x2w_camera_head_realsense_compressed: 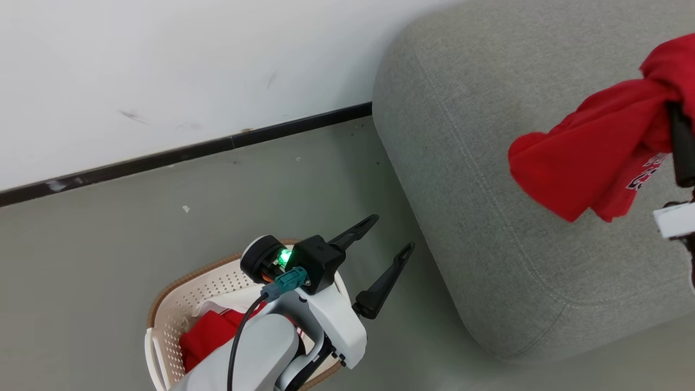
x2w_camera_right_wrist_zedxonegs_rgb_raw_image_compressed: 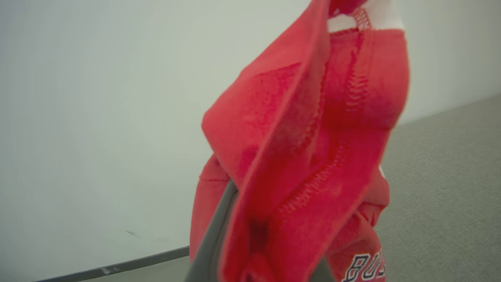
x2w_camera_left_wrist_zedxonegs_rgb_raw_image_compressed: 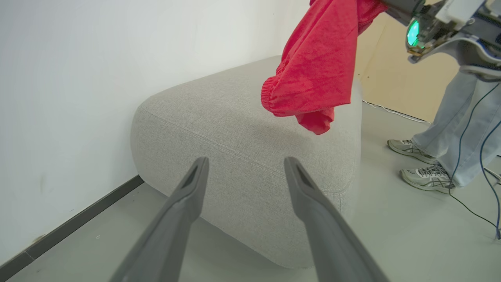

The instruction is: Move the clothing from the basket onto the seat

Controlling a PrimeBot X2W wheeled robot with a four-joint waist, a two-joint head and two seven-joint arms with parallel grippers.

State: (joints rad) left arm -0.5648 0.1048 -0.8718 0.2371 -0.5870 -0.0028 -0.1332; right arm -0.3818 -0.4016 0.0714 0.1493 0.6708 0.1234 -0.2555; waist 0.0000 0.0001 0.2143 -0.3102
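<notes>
So the right gripper (x2w_camera_head_realsense_compressed: 681, 142) has its fingers clamped tight on a soft bright red fabric garment (x2w_camera_head_realsense_compressed: 592, 157), which dangles in a bunch over the big grey woven-fabric upholstered seat (x2w_camera_head_realsense_compressed: 488, 228). Meanwhile the left gripper (x2w_camera_head_realsense_compressed: 392, 232) hangs near the seat's rounded corner, fingers spread wide with nothing between them. More red clothing (x2w_camera_head_realsense_compressed: 209, 334) is sitting in the oval cream-white perforated plastic basket (x2w_camera_head_realsense_compressed: 163, 304) with the brown rim, down on the floor.
</notes>
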